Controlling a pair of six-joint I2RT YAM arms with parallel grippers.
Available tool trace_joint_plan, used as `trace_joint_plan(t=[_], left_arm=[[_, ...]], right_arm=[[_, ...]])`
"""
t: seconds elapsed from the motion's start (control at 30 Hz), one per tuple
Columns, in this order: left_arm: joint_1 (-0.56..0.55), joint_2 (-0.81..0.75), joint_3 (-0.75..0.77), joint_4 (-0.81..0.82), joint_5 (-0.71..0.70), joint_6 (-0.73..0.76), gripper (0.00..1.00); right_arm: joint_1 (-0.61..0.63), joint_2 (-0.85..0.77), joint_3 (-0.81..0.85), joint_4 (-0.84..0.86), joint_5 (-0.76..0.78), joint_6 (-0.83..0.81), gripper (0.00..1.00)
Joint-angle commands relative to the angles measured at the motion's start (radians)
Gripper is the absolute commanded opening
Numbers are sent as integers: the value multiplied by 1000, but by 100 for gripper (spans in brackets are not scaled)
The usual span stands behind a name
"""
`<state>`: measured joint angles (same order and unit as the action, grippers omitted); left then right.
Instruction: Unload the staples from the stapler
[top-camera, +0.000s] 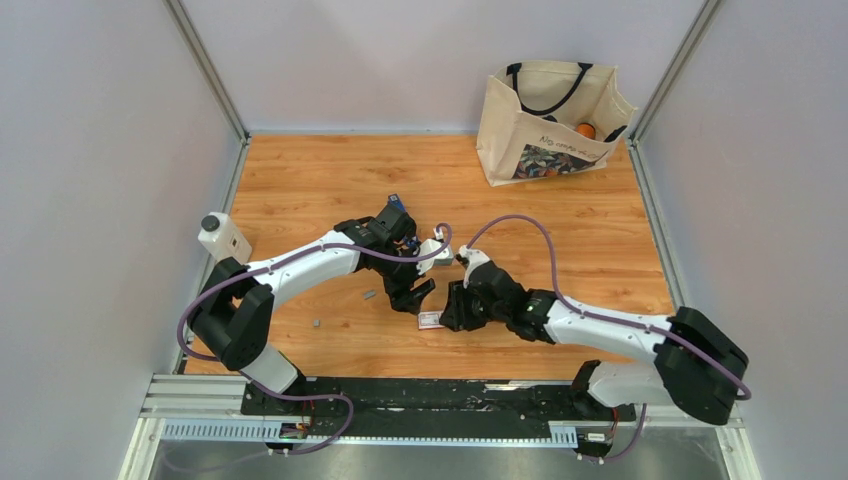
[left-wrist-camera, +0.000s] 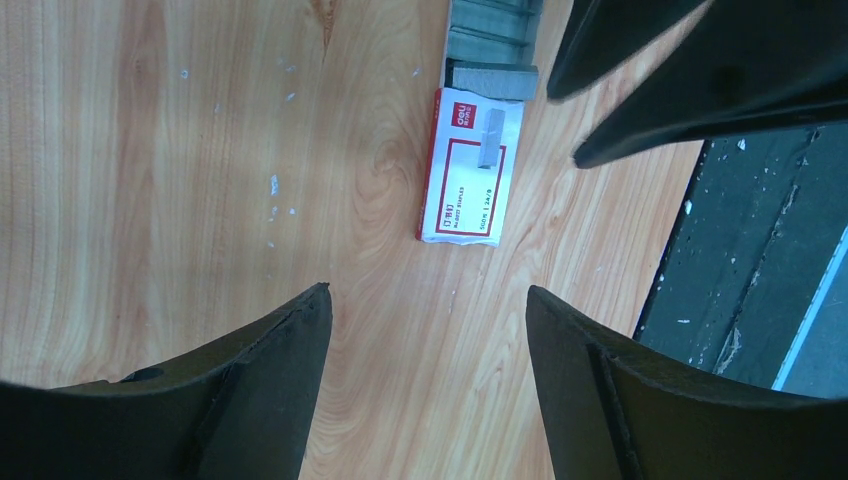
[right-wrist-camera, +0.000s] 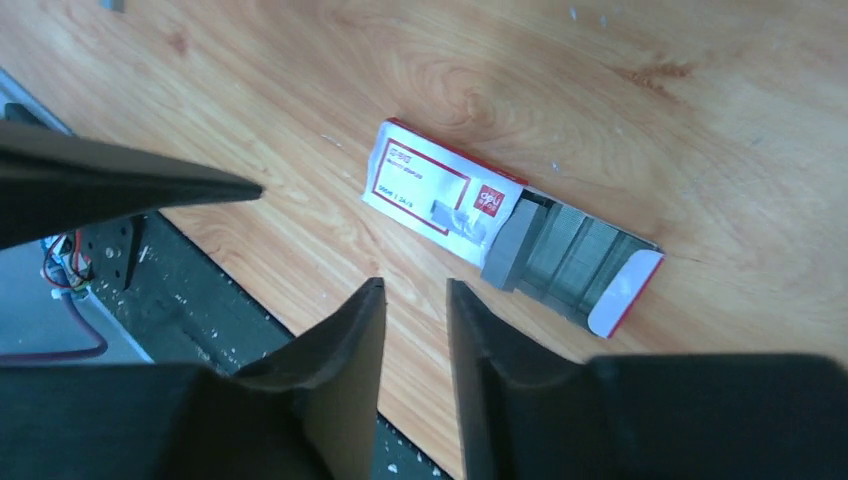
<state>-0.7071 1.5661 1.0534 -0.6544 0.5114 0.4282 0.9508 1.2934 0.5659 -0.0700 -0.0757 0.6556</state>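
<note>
Only the blue tip of the stapler (top-camera: 394, 200) shows at mid table; the rest is hidden behind my left arm. Two tiny grey staples (top-camera: 369, 295) lie loose on the wood to the left of the grippers. My left gripper (top-camera: 418, 297) (left-wrist-camera: 425, 292) is open and empty, hovering just above and left of the white-and-red box (top-camera: 430, 320) (left-wrist-camera: 470, 165). My right gripper (top-camera: 450, 308) (right-wrist-camera: 415, 283) hangs beside that box with its jaws a narrow gap apart and nothing between them.
The box's sleeve (right-wrist-camera: 430, 195) is slid half off its tray (right-wrist-camera: 575, 250), which holds grey staple strips. A canvas tote bag (top-camera: 550, 120) stands at the back right. A small white device (top-camera: 222, 238) sits at the left edge. The black base rail (top-camera: 430, 395) runs along the near edge.
</note>
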Motion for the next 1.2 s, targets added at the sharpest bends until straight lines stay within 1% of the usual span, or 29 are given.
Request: trace_joint_plan(t=[0.0,0.03,0.07,0.17,0.37,0.6,0.73,0.87,0.93,1.17], left_arm=[[1,-6,16,-7,21,12,79],[1,-5,16,-10,22,11,79],[1,-3,19,-11,22,11,79],[1,-1,22,-16,22,10,79],[1,3,23,-10,27,9,79],[1,12,23,-8,22,14,79],[1,12,19,-7,16,14,79],[1,9,19,-5,12,12,79],[1,11,19,-4,13,12,79],[0,23,40,-2,18,-2,79]], right_arm=[[-4,-111,69,-99,74,-85,42],[-12,-105,71,-112,74,-93,47],[-18,-92,80,-126,108,-100,49],[-23,-31,114,-160,129,-113,49],[-20,56,138,-159,134,-116,46],[-21,78,134,-163,142,-116,38],[-20,84,134,-146,131,-109,31],[-20,92,131,-140,125,-100,21],[-21,89,127,-146,128,-96,18],[-21,60,124,-165,129,-102,18]])
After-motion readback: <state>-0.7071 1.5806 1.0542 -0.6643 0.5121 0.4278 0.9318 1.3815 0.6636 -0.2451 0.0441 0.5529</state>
